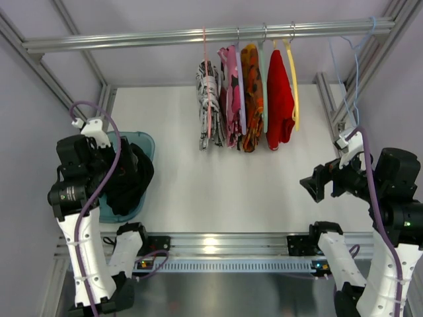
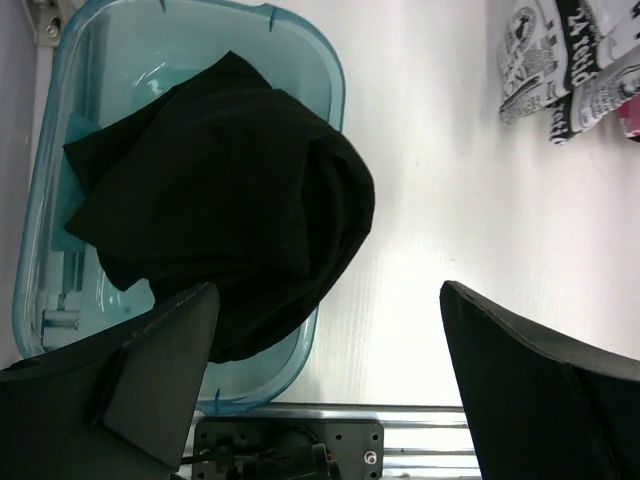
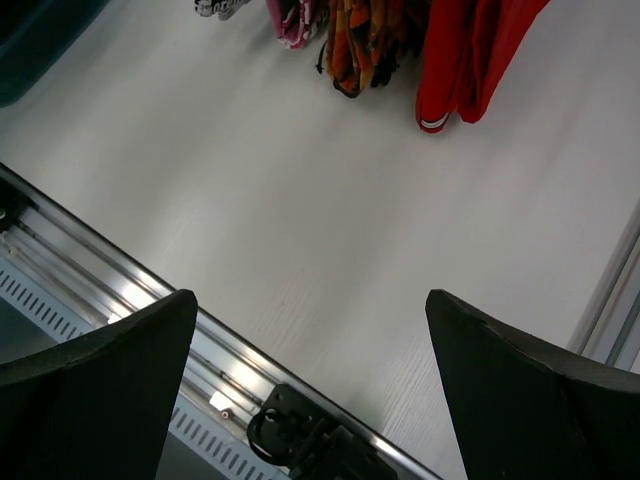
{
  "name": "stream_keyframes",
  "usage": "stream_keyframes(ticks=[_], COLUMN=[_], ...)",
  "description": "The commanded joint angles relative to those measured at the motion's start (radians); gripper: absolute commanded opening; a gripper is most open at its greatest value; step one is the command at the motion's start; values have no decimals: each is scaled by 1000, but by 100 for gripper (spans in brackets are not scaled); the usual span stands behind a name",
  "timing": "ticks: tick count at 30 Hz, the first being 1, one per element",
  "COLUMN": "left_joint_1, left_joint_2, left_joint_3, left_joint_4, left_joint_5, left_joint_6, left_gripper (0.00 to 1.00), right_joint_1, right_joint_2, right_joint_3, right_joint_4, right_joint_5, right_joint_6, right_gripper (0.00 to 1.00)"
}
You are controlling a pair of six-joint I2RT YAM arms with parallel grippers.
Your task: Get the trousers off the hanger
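The left gripper [image 2: 325,300] and right gripper [image 3: 310,300] are gaping empty; the trousers [image 1: 201,112] are dangling vertically at the table's [image 1: 198,198] far edge, nearer the left.

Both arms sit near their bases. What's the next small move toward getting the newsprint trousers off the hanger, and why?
Probably reach the left gripper forward toward the trousers. They hang leftmost on the rail on the pink hanger, untouched and nearer that arm. Its jaws are open and empty above the bin of black cloth.
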State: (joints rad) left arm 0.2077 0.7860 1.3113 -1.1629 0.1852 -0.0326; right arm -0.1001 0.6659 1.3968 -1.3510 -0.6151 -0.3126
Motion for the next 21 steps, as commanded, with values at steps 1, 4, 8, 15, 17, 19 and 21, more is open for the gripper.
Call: stream_keyframes(ticks=[1, 4, 8, 15, 17, 19, 21], left_joint_1=[-1, -1, 1, -65, -166, -273, -306], left_joint_2=[15, 88, 176, 248, 278, 301, 332], left_joint_3=[57, 104, 129, 5, -1, -10, -38], left_joint_4=[129, 190, 418, 1015, 1065, 1141, 1230], left_joint_5=[82, 201, 481, 588, 521, 487, 479], left_joint_6=[-10, -39, -173, -631, -655, -693, -787], left_gripper=[98, 98, 98, 98, 96, 95, 92], right_joint_1=[7, 5, 5, 5, 5, 7, 5], right_joint_2=[20, 37, 67, 142, 158, 181, 198], right_joint_3=[44, 60, 88, 166, 192, 214, 225], right_joint_4=[10, 23, 33, 27, 24, 23, 26], right_joint_5=[-18, -17, -9, 0, -5, -5, -6], right_joint_6=[3, 18, 41, 72, 76, 89, 98], right_gripper=[99, 100, 99, 99, 99, 99, 99])
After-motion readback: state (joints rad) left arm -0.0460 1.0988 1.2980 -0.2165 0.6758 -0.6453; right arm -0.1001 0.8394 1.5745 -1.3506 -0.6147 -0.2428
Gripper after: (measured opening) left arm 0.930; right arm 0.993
